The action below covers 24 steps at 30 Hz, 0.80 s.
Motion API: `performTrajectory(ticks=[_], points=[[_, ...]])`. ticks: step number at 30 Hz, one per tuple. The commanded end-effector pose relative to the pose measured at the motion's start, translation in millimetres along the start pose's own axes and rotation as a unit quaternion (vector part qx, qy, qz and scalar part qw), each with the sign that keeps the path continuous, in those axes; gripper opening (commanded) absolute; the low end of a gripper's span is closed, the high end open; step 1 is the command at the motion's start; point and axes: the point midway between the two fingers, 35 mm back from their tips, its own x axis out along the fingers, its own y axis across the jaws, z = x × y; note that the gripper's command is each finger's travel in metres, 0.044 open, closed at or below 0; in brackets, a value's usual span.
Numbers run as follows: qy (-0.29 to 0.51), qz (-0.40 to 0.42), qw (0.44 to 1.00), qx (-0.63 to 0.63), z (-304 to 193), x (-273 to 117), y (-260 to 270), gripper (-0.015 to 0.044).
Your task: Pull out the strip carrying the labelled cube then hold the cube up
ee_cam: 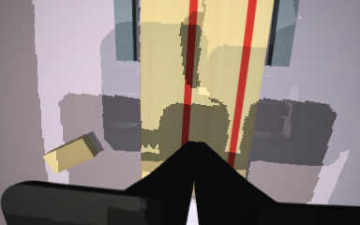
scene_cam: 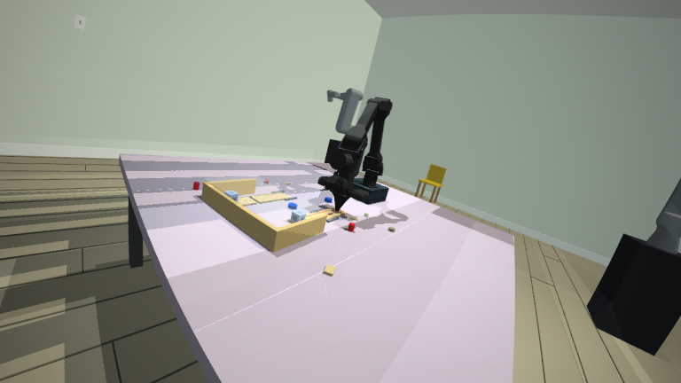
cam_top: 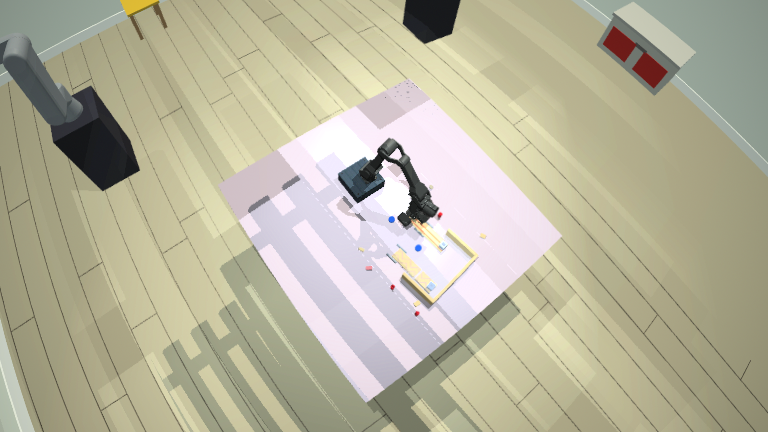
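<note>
A pale yellow strip with two red lines [cam_top: 428, 232] [ee_cam: 159, 70] runs between dark guide rails in the wrist view. A light blue cube [cam_top: 442, 245] [scene_cam: 298, 215] is at its far end. My gripper [cam_top: 416, 223] [scene_cam: 338, 210] [ee_cam: 195, 150] is shut with nothing between its fingers. Its tips are over the near part of this strip; whether they touch it is unclear. A second yellow strip [cam_top: 405, 262] [scene_cam: 273, 197] lies on the other side, with a visible break across it. Another light blue cube [cam_top: 431, 286] [scene_cam: 231, 194] is at its far end. The cubes' labels are too small to read.
A low yellow wall [cam_top: 454, 278] [scene_cam: 236, 214] surrounds the cubes' end. Two blue discs [cam_top: 391, 219] [cam_top: 417, 248] lie between and near the strips. A red cylinder [cam_top: 439, 214] [scene_cam: 351, 226] stands beside the arm. A small yellow block [ee_cam: 70, 155] lies left of the strip in the wrist view.
</note>
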Motion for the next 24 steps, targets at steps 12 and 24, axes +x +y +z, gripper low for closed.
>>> performTrajectory(ticks=[12,24], points=[[0.014,0.000,1.000,0.001,-31,4,-1,0.0000],[0.015,0.000,1.000,0.001,-49,4,-1,0.0000]])
